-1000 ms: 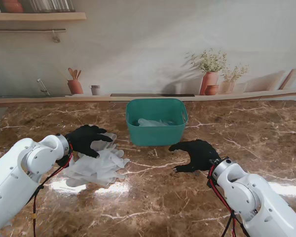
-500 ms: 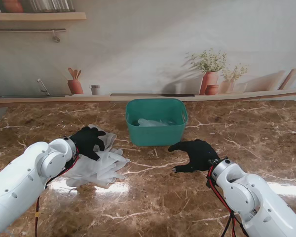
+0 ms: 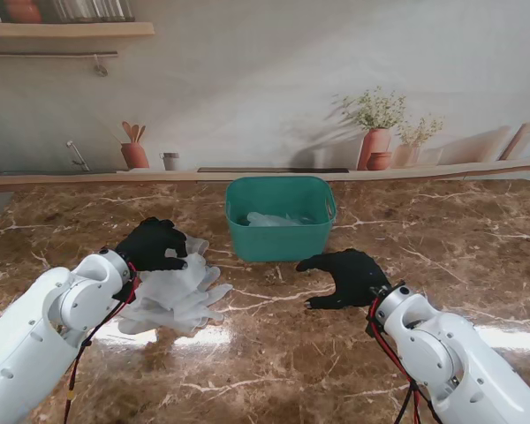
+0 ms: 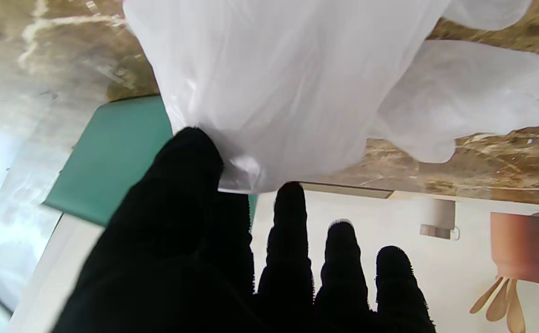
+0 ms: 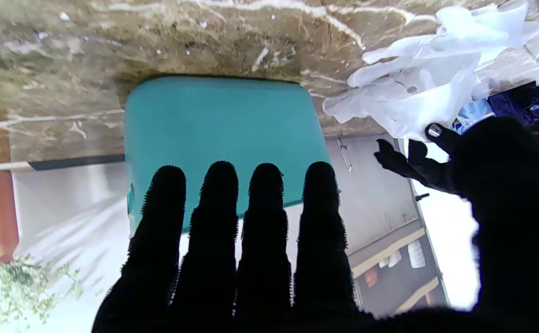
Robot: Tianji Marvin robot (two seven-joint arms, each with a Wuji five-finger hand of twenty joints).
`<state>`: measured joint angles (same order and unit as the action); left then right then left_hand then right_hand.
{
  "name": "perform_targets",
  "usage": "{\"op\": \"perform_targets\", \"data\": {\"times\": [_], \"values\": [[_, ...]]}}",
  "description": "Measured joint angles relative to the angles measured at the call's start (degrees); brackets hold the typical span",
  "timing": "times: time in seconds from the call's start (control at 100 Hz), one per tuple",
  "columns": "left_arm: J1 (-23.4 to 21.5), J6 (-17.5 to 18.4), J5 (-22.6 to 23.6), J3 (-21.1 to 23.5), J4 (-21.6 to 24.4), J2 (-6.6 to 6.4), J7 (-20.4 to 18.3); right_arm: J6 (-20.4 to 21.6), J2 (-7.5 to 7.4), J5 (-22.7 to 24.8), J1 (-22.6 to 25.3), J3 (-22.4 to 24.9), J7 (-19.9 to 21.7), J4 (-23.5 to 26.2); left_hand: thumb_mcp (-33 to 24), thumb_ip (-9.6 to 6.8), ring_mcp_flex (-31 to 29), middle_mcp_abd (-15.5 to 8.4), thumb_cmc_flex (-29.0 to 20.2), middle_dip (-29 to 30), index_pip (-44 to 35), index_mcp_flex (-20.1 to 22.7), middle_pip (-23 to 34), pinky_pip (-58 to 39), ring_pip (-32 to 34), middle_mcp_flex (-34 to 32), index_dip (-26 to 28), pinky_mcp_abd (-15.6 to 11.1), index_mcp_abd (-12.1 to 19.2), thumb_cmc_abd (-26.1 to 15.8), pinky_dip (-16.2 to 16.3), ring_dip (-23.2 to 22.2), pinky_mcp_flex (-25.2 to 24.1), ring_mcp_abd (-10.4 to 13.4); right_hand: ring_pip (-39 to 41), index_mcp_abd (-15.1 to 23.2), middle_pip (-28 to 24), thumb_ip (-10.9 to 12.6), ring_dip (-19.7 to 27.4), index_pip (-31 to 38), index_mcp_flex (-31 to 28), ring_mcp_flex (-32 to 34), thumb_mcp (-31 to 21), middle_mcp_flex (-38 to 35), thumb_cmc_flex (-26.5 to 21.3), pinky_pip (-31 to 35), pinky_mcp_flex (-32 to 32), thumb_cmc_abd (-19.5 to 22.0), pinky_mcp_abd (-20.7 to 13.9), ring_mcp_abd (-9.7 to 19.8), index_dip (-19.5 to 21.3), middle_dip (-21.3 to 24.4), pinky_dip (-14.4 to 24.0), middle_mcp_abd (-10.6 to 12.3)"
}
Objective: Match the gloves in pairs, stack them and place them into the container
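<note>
Brown marble-pattern table (image 3: 274,353), kitchen-mural wall behind. L hand (image 3: 153,245), black-gloved, pinches the cuff edge of a translucent white disposable glove (image 4: 269,92) btwn thumb and fingers, over the pile of white gloves (image 3: 181,296) on the robot's left side. R hand (image 3: 349,276), fingers straight and side by side w/ thumb apart, holds nothing, hovering near the teal plastic tub (image 3: 280,216), which stands farther from me at centre w/ pale gloves inside.
</note>
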<state>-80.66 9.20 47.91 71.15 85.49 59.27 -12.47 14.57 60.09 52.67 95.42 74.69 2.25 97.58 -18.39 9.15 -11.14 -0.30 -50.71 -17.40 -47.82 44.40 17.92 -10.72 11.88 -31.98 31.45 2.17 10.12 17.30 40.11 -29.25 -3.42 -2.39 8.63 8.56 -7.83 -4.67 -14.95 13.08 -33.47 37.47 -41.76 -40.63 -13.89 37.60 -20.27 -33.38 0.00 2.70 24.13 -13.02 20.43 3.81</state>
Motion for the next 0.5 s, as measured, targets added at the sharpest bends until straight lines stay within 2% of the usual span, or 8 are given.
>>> {"op": "perform_targets", "data": {"times": [0.1, 0.13, 0.21, 0.26, 0.33, 0.4, 0.43, 0.5], "values": [[-3.06, -0.76, -3.32, 2.31, 5.21, 0.09, -2.25, 0.1, 0.04, 2.26, 0.36, -0.87, -5.4, -0.02, 2.22, -0.07, -8.13, 0.5, -0.04, -3.88, 0.69, -0.04, 2.23, -1.46, 3.59, -11.61, 4.74, 0.1, -0.04, -1.73, 3.32, -2.71, -0.51, -2.09, 2.78, -1.17, -1.43, 0.0, -2.33, 0.01, 0.0, 3.54, 0.0, -2.95, -0.01, 3.76, -1.39, -0.68, 1.49, -0.65, 0.0, -2.3, 2.78, 0.0], [-3.79, -1.04, -4.52, 2.71, 6.48, 0.09, -2.64, 0.12, 0.11, 2.76, 0.49, -1.07, -6.43, -0.02, 2.69, -0.67, -10.98, 0.54, -0.06, -4.9, 0.71, -0.04, 2.74, -2.57, 5.09, -14.47, 5.42, 0.43, -0.04, -1.73, 4.86, -3.95, -0.66, -2.79, 3.99, -1.39, -2.46, 0.0, -3.83, 0.55, 0.0, 5.06, 0.0, -4.37, -0.01, 5.53, -2.11, -1.05, 1.92, -0.69, 0.03, -3.12, 4.15, 0.0], [-5.59, -2.44, -7.6, 3.28, 9.46, 0.15, -2.75, 0.1, 0.28, 4.0, 0.89, -1.77, -8.96, -0.03, 2.93, -0.67, -16.09, 0.71, -0.68, -7.07, 0.76, -0.04, 4.15, -4.19, 8.83, -19.98, 6.11, 1.29, -0.66, -2.21, 7.91, -7.28, -0.67, -4.43, 5.78, -2.59, -3.98, 0.0, -6.6, 1.28, -0.04, 7.33, 0.0, -5.8, -0.01, 9.48, -3.35, -2.43, 2.88, -0.77, 0.52, -5.35, 7.69, 0.0], [-6.72, -4.04, -9.48, 3.53, 11.33, 0.26, -2.74, 0.06, 0.34, 5.2, 1.15, -2.54, -12.0, -0.23, 2.93, -1.07, -19.82, 1.46, -0.68, -8.01, 0.76, -0.04, 4.98, -6.17, 12.56, -22.95, 6.12, 2.29, -1.18, -2.21, 9.09, -10.13, -0.56, -5.82, 6.39, -3.41, -4.57, 0.0, -7.47, 1.58, -0.04, 7.33, 0.49, -5.83, -0.7, 10.4, -3.7, -3.06, 2.92, -0.77, 1.2, -6.64, 9.12, 0.01], [-8.05, -6.49, -12.59, 3.66, 13.63, 0.5, -2.7, 0.05, 0.46, 7.86, 1.19, -4.21, -19.19, -1.38, 2.82, -1.12, -23.6, 2.72, -0.75, -9.15, 0.74, -0.03, 6.19, -9.55, 16.59, -26.39, 6.12, 3.16, -2.52, -2.21, 9.77, -13.29, -0.35, -7.26, 6.84, -4.48, -5.87, 0.21, -8.14, 2.4, -0.01, 7.33, 1.51, -6.32, -3.6, 10.93, -3.72, -3.42, 3.0, -0.77, 2.48, -8.72, 10.27, 0.1], [-9.11, -9.21, -17.05, 3.61, 15.57, 0.81, -2.58, 0.24, 0.73, 10.59, 0.92, -5.96, -27.16, -3.47, 2.76, -1.13, -26.18, 3.55, -1.41, -9.97, 0.03, 0.01, 7.29, -17.46, 20.08, -29.4, 6.17, 4.07, -4.32, -2.24, 9.87, -15.74, -0.28, -8.53, 6.37, -5.09, -6.58, 0.21, -8.16, 2.77, 1.18, 6.98, 3.57, -4.8, -5.09, 9.39, -1.94, -3.63, 2.95, -0.72, 3.74, -10.03, 10.27, 0.2], [-9.41, -10.15, -18.57, 3.48, 16.26, 0.93, -2.58, 0.68, 0.88, 11.01, 0.8, -6.46, -29.33, -4.31, 2.75, -1.14, -27.71, 3.62, -1.41, -9.98, -0.12, 0.01, 7.52, -19.84, 21.05, -30.39, 6.73, 4.11, -4.66, -2.24, 9.87, -16.16, -0.27, -8.82, 5.38, -5.28, -6.43, 0.21, -8.17, 2.06, 1.9, 4.95, 4.22, -3.28, -7.19, 8.43, -0.49, -3.63, 2.95, -0.66, 3.98, -10.06, 10.27, 0.22], [-9.79, -11.91, -21.79, 3.08, 17.43, 1.16, -2.77, 2.58, 1.15, 11.29, 0.62, -7.17, -31.46, -5.56, 3.91, -1.19, -28.44, 4.23, -3.2, -9.98, -0.9, 0.02, 7.64, -25.09, 22.87, -31.14, 6.86, 4.22, -6.25, -2.95, 9.25, -16.48, -0.03, -9.44, 3.54, -6.41, -5.8, 0.21, -8.02, 0.87, 5.22, -0.42, 5.31, 1.74, -7.95, 4.72, 3.24, -3.63, 2.95, -0.66, 4.28, -10.07, 10.27, 0.22]]}}
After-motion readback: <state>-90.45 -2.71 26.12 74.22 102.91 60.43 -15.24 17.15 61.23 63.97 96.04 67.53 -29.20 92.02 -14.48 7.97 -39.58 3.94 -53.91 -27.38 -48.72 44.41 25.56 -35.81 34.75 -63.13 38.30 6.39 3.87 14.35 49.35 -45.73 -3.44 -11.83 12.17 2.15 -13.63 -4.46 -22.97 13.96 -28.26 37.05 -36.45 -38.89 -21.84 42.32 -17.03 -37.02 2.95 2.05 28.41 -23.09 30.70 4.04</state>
